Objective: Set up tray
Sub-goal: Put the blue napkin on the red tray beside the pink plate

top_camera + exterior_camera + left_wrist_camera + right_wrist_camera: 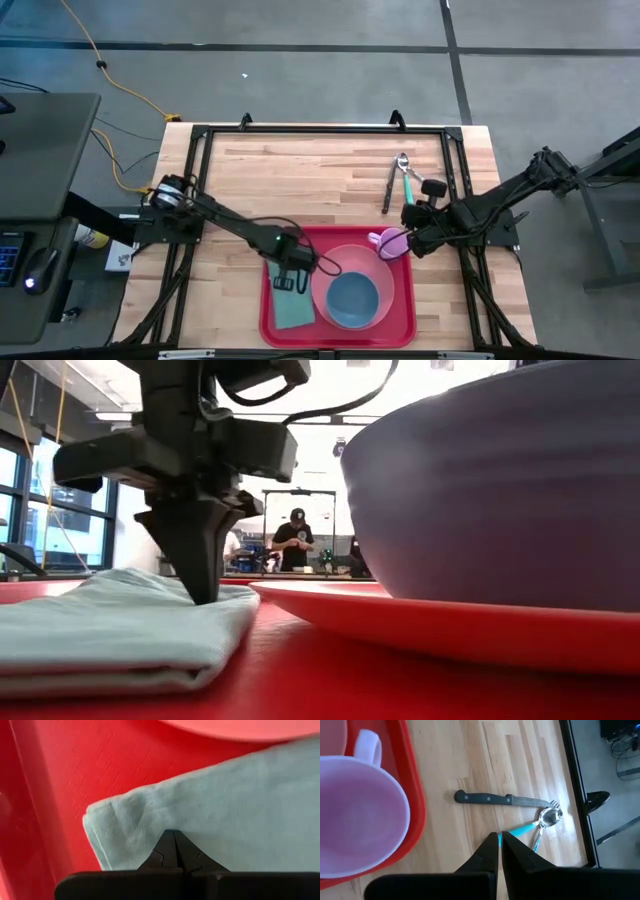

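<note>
The left end effector [287, 277] is closed, tip on the cloth [292, 306] in the tray [402, 318]. The right end effector [408, 243], closed and empty, is at the tray's far right corner.

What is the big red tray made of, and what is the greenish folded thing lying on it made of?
The tray looks like hard plastic: bright red, with a fine grainy surface and a moulded raised rim. The folded napkin looks like soft woven cloth, pale green and matte; it shows little wrinkles and rounded folded edges. The left gripper, shut, presses its tips onto it.
</note>
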